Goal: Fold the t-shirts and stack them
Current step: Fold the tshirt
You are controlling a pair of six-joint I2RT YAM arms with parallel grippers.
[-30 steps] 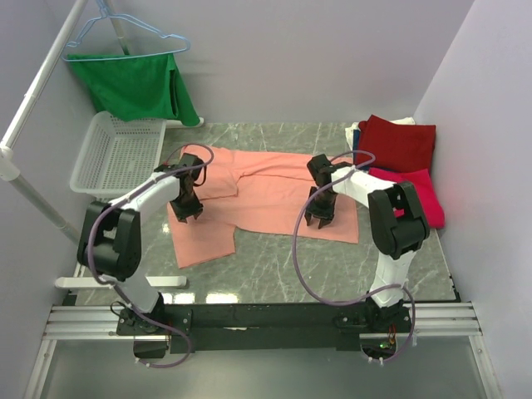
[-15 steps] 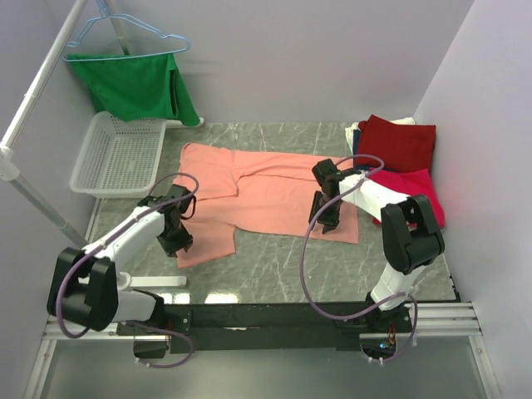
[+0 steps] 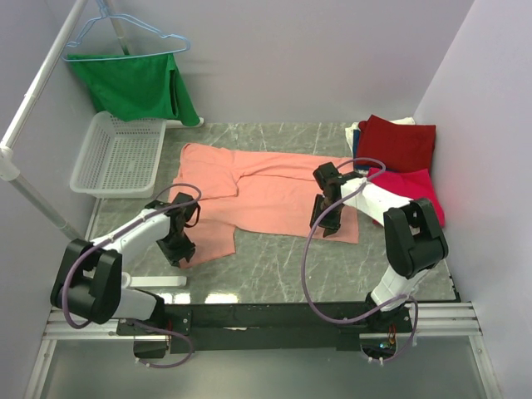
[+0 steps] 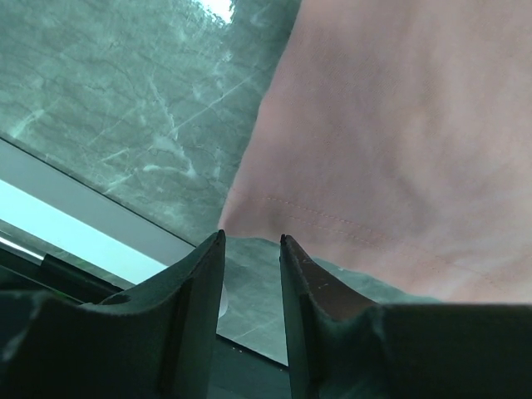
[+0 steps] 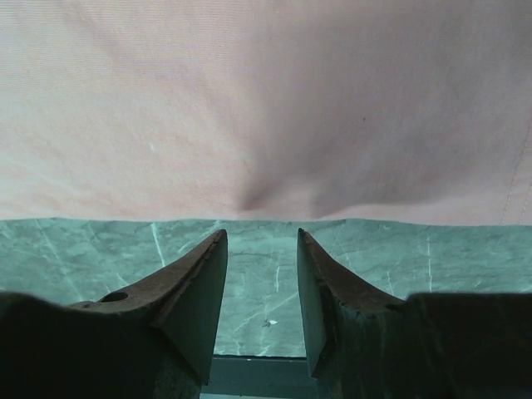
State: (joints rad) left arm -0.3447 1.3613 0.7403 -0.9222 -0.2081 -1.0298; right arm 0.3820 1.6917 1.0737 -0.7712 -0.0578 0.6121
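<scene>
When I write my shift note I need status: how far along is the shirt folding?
Done, apparently: the dark red shirt and the crimson shirt lie folded at the far right. In hand: the pink shirt lies spread flat; the left tool and right tool sit open at its near hem, gripping nothing. Remaining: fold it and stack it.

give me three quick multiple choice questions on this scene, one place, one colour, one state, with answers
1. Where does the white basket stand? A) far left of the table B) near right corner C) table centre
2. What colour is the hanging garment? A) green B) yellow C) black
3. How is the right gripper? A) shut on cloth B) open, empty C) shut, empty
Answers: 1 A, it sits at the left below the hanging garment; 2 A, the cloth is plainly green; 3 B, its wrist view shows jaws apart, nothing between.
</scene>
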